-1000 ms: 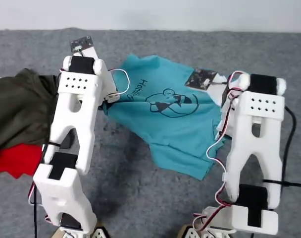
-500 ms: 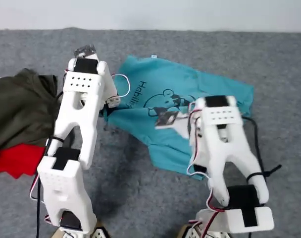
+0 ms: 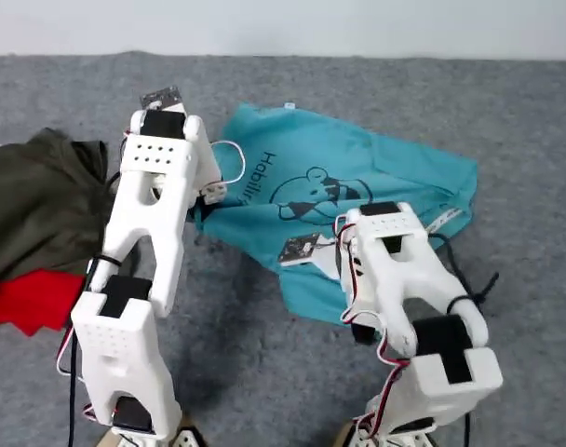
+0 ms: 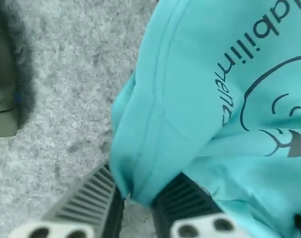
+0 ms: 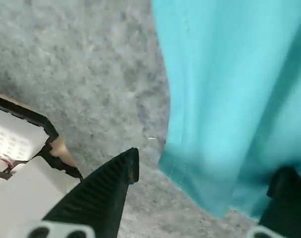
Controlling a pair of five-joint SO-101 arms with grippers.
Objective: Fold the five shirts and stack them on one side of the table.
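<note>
From above, the teal shirt (image 3: 357, 177) is lying rumpled on the grey table (image 3: 506, 112) between both arms. At the left wrist, the left gripper (image 4: 135, 198) is pinching a fold of its edge, nearly closed. At the right wrist, the right gripper (image 5: 207, 171) is gaping wide around the hem, holding nothing. If it closes too shallowly, it is probably risking a miss.

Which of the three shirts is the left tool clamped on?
The teal shirt with the cartoon print: the left tool pinches a fold at its edge. The olive shirt and red shirt lie heaped aside, ungripped.
</note>
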